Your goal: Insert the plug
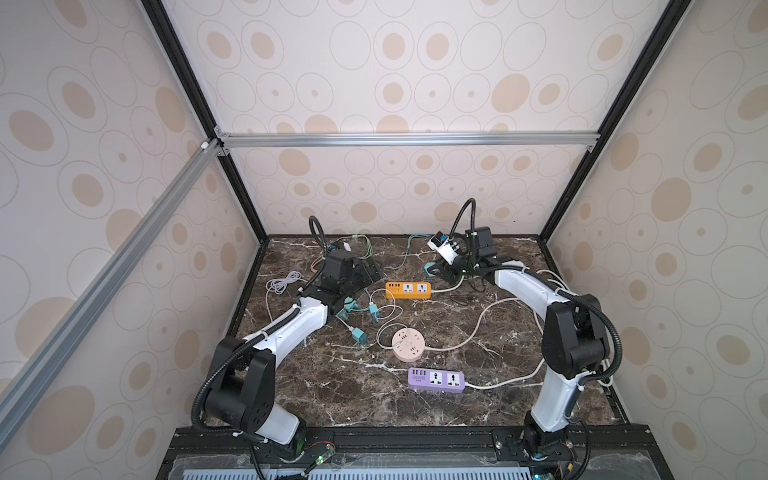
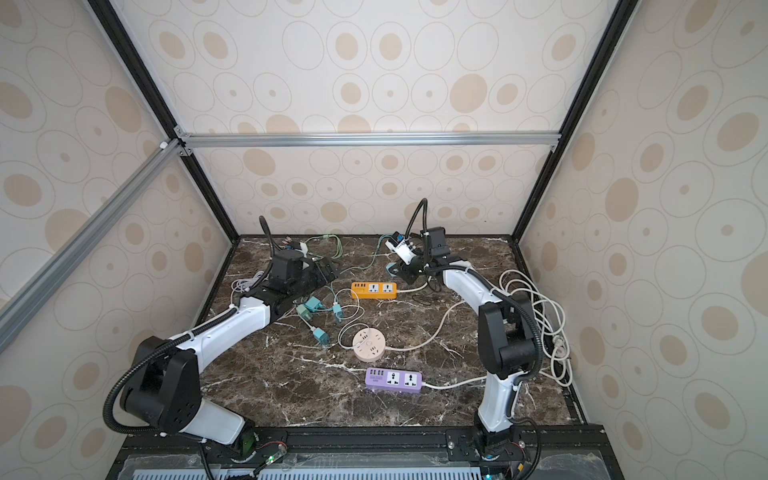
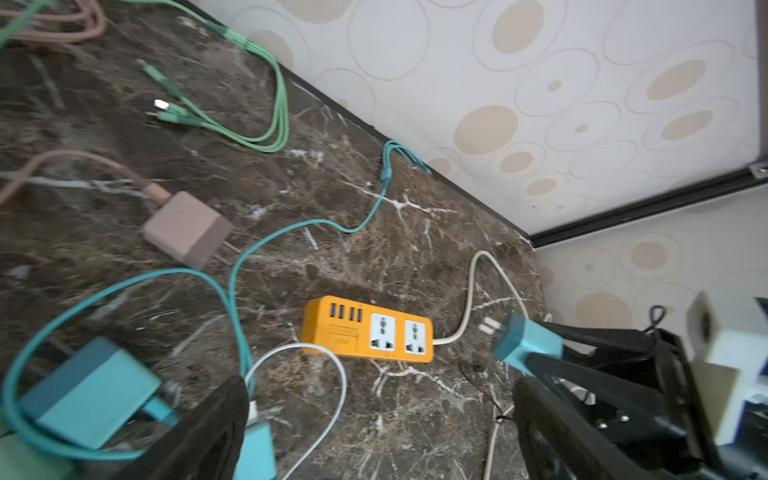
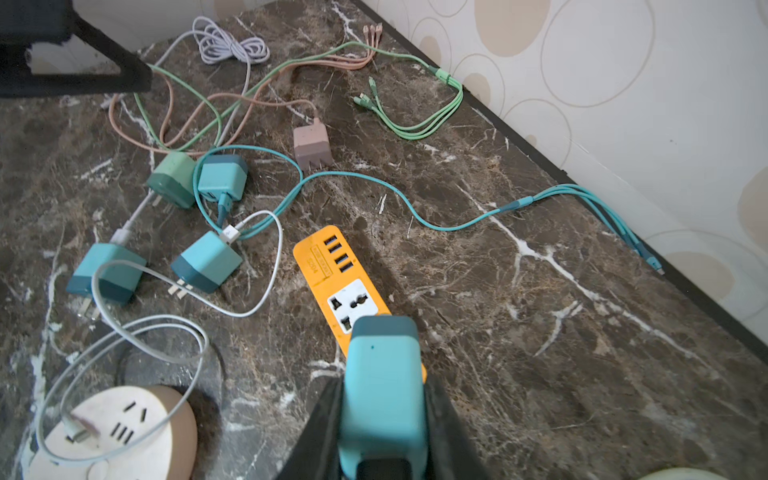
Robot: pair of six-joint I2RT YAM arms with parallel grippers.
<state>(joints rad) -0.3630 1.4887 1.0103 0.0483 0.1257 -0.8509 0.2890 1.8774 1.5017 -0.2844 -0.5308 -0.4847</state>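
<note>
My right gripper (image 4: 382, 419) is shut on a teal plug (image 4: 382, 386), its fingers pressed on both sides. In the left wrist view the plug (image 3: 525, 343) hangs in the air just off the cord end of the orange power strip (image 3: 368, 328), its two prongs pointing toward the strip without touching it. In the right wrist view the plug hides the strip's (image 4: 332, 274) nearer socket. In both top views the strip (image 1: 408, 289) (image 2: 374, 289) lies mid-table. My left gripper (image 3: 374, 436) (image 1: 372, 272) stands open and empty over cluttered table, left of the strip.
Several loose teal chargers (image 4: 205, 262) with tangled cables lie left of the strip, beside a pink charger (image 4: 309, 143). A round pink socket (image 1: 408, 344) and a purple power strip (image 1: 436, 379) sit nearer the front. Green and teal multi-head cables run along the back wall.
</note>
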